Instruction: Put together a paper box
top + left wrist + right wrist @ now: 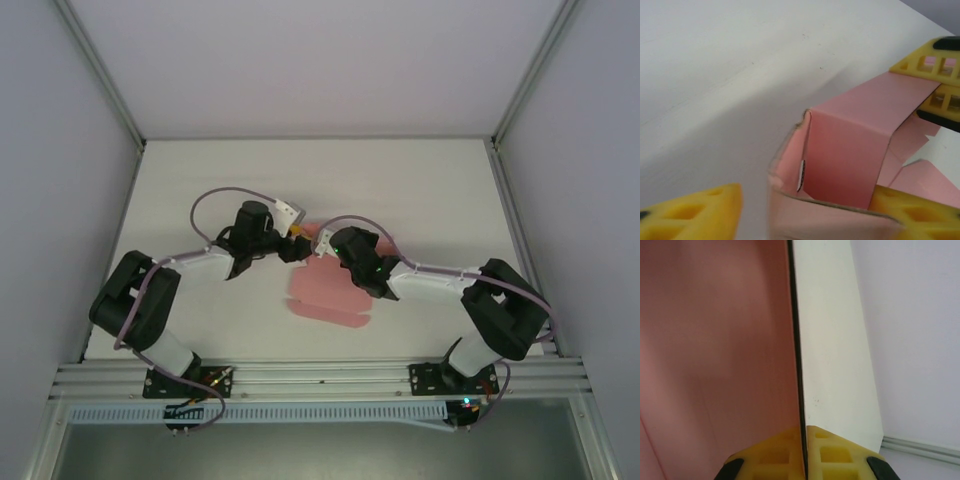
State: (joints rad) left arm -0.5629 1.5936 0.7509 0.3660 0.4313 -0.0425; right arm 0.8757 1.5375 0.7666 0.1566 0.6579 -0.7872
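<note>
1. The paper box (328, 300) is lying on the white table (200, 190), near the middle and between the two arms. It is partly folded, and its far end is standing up off the surface.
2. The left jaws are standing open. In the left wrist view their yellow fingers (695, 212) are sitting well apart, with a raised pink corner of the box rising between them.
3. The finger on the right of that view is lying against the card, while the other is staying clear of it.
4. The right jaws are pinching shut on a thin upright panel of the box. In the right wrist view their yellow fingertips (775, 455) are pressing together on the panel's edge.
5. In the top view both sets of jaws are sitting just beside each other over the box's far end.
</note>
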